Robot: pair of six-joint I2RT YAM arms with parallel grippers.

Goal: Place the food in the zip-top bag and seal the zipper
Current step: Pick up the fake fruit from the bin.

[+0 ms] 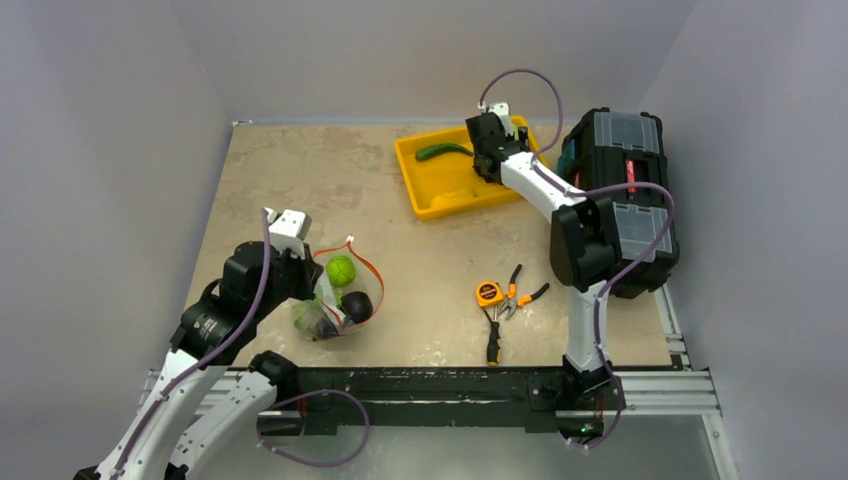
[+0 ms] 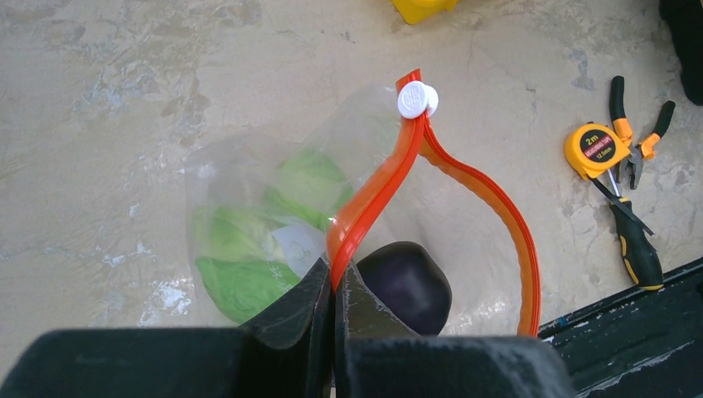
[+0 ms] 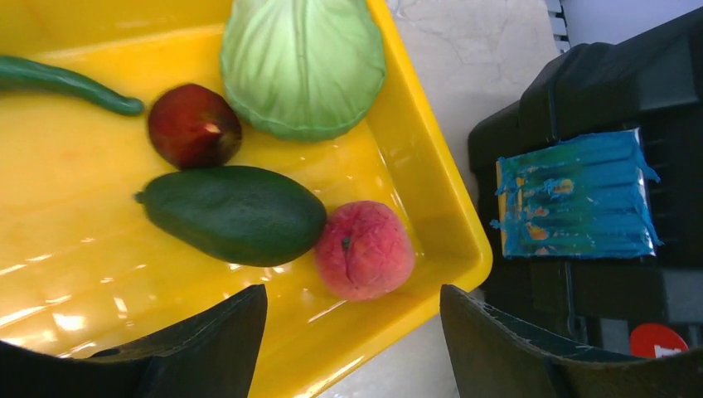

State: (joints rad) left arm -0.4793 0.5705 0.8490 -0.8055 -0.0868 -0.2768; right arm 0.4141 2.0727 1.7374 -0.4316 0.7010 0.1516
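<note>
The right gripper hangs over the near right corner of the yellow tray. Its fingers are spread wide and hold nothing. The peach lies just ahead of it, almost on the middle line between the two fingers and near the tray wall. The avocado touches the peach on the left; its long axis runs across the view, nearly crosswise to the reach of the gripper. Farther in lie a dark red fruit, a cabbage and a green chili.

The bag is well apart from the tray, on the left side of the table, just beside the left arm. The left gripper is closed tight on one side of the zipper, and the strip goes up from its jaws to the white slider. The other side of the zipper bows out to the right, so the mouth stands open as a loop. Inside the bag show an eggplant and green pieces.

The right arm is much nearer to the remaining food, so the next pick is probably its work, and the peach seems the easiest piece: a short move forward and down should put it between the fingers. The tray wall on the right leaves little room for the outer finger. After the pick, the piece must travel far to the left, to the open loop.
</note>
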